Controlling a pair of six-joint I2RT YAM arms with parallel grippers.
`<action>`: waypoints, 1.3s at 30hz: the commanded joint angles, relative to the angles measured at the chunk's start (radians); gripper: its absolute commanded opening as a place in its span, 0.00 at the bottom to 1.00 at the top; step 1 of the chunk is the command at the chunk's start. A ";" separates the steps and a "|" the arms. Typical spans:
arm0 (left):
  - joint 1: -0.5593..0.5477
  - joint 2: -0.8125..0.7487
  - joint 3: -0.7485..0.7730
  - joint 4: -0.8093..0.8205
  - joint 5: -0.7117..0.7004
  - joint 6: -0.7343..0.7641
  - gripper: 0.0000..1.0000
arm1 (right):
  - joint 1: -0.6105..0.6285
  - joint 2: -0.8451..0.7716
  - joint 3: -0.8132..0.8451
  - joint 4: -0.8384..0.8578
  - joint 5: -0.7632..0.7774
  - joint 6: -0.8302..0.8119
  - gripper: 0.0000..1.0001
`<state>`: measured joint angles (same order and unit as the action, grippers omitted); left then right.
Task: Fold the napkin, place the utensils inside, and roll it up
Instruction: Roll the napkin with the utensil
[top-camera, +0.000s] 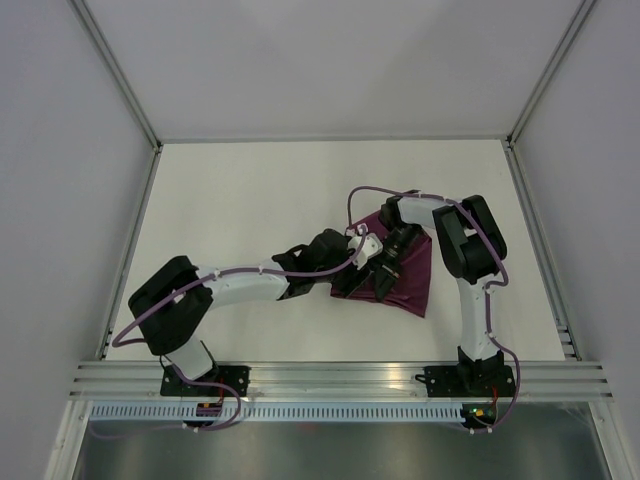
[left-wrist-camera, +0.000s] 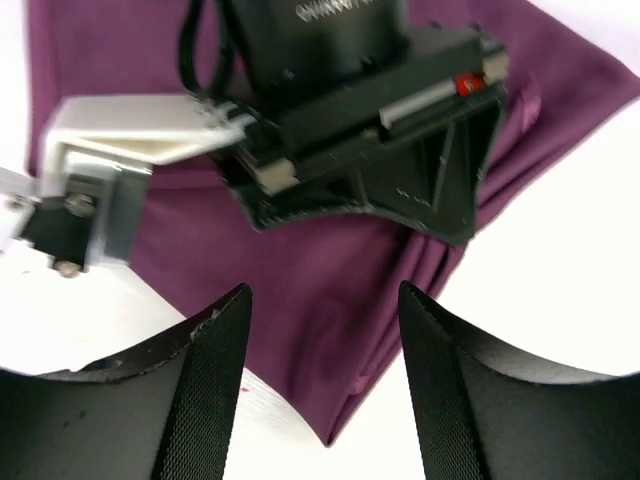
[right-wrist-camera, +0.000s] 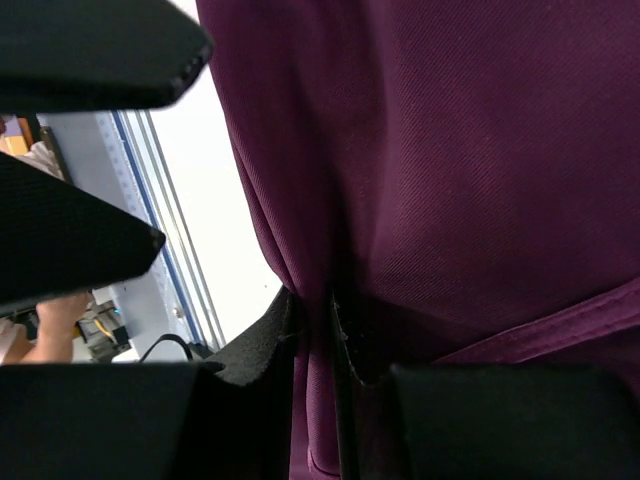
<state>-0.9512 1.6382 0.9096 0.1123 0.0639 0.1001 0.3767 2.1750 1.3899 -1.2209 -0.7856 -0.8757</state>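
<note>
- Purple napkin (top-camera: 418, 278) lies bunched on the white table (top-camera: 250, 200).
- My right gripper (right-wrist-camera: 312, 335) is clamped on a napkin fold.
- My left gripper (left-wrist-camera: 322, 300) has its jaws apart, over the napkin's edge.

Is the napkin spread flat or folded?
Folded and bunched: the napkin shows layered edges and creases, and the right gripper pinches a fold of it.

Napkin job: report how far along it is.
Done: the napkin lies doubled in layers rather than spread flat, so some folding looks finished. In hand: the right gripper is shut on a pinched ridge of cloth, and the left gripper hangs open over the near corner. Left: no knife shows in any view, so whether it is inside cannot be told, and the cloth is not yet rolled.
</note>
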 joint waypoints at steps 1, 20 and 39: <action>-0.001 0.003 0.043 -0.056 0.122 0.052 0.66 | -0.012 0.069 -0.015 0.144 0.171 -0.048 0.10; -0.055 0.132 0.112 -0.088 0.197 0.067 0.71 | -0.025 0.092 -0.017 0.178 0.169 -0.022 0.09; -0.109 0.247 0.175 -0.080 0.094 0.112 0.65 | -0.030 0.117 0.004 0.161 0.167 -0.020 0.07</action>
<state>-1.0534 1.8595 1.0489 0.0090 0.1818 0.1635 0.3504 2.2269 1.3960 -1.2774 -0.8047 -0.8219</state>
